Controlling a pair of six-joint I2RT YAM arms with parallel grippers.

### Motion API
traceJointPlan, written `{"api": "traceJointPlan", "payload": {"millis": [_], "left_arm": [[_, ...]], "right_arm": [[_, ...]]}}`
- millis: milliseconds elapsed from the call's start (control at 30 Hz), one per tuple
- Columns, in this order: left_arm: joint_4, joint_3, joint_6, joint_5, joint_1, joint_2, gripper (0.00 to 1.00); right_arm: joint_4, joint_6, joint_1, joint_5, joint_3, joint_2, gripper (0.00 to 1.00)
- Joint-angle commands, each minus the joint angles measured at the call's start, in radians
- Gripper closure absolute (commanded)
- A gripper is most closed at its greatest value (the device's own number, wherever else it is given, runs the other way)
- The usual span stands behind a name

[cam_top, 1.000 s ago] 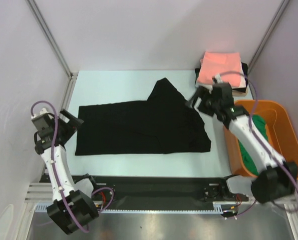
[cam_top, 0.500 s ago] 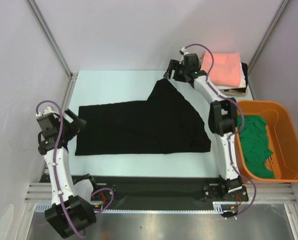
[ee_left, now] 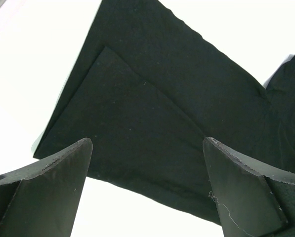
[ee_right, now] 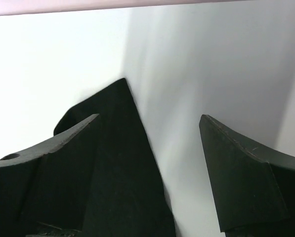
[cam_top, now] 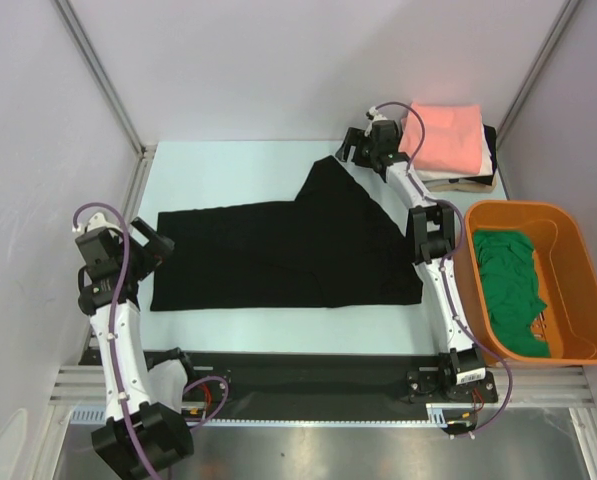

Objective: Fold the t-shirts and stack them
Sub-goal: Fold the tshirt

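Observation:
A large black t-shirt (cam_top: 278, 250) lies spread on the pale table, one sleeve pointing toward the back. My left gripper (cam_top: 158, 247) hovers open at the shirt's left edge. In the left wrist view the folded black cloth (ee_left: 162, 113) lies ahead of that open gripper (ee_left: 147, 187). My right gripper (cam_top: 346, 150) stands open at the tip of the back sleeve. In the right wrist view that black tip (ee_right: 117, 148) lies under the left side of that gripper (ee_right: 149, 168). A salmon-pink t-shirt (cam_top: 443, 138) tops a folded stack at the back right. A green t-shirt (cam_top: 508, 290) lies crumpled in the tub.
An orange plastic tub (cam_top: 578, 230) stands at the right edge, beside the right arm. Lighter folded layers show under the pink shirt. Grey walls and metal posts close in the table at the back and sides. A black rail runs along the near edge.
The right arm has swung from beside the tub out to the back, and its gripper has reached the black shirt's back sleeve tip. The left arm has shifted only slightly.

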Motion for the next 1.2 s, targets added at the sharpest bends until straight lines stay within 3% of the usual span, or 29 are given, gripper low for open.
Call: {"api": "traceJointPlan", "payload": {"millis": [0,400,533,600,733,867,1000,1100,1167], "left_arm": [[0.032,-0.002,0.017,0.0,-0.014,-0.006,0.0],[0.031,-0.004,0.017,-0.001,-0.014,-0.003,0.0],[0.029,-0.002,0.017,-0.004,-0.012,-0.004,0.0],[0.029,-0.002,0.017,-0.006,-0.014,-0.006,0.0],[0.028,0.001,0.017,-0.007,-0.012,0.009,0.0],[0.032,0.007,0.014,-0.01,-0.014,0.029,0.0],[0.089,0.047,-0.021,-0.043,-0.02,0.095,0.0],[0.074,0.181,-0.004,-0.089,-0.029,0.256,0.04],[0.051,0.281,0.016,-0.128,-0.029,0.404,0.13]], "right_arm": [[0.041,0.028,0.02,-0.012,0.054,0.036,0.16],[0.003,0.113,0.042,-0.141,0.028,0.06,0.37],[0.003,0.113,0.04,-0.161,0.018,0.056,0.58],[0.011,0.122,0.032,-0.179,0.01,0.055,0.81],[0.029,0.117,0.02,-0.184,-0.017,0.044,1.0],[0.049,0.088,0.022,-0.205,-0.082,-0.011,1.0],[0.103,0.087,0.032,-0.199,-0.209,-0.171,1.0],[0.078,0.084,0.042,-0.202,-0.255,-0.262,1.0],[0.086,0.102,0.058,-0.222,-0.289,-0.314,1.0]]}}
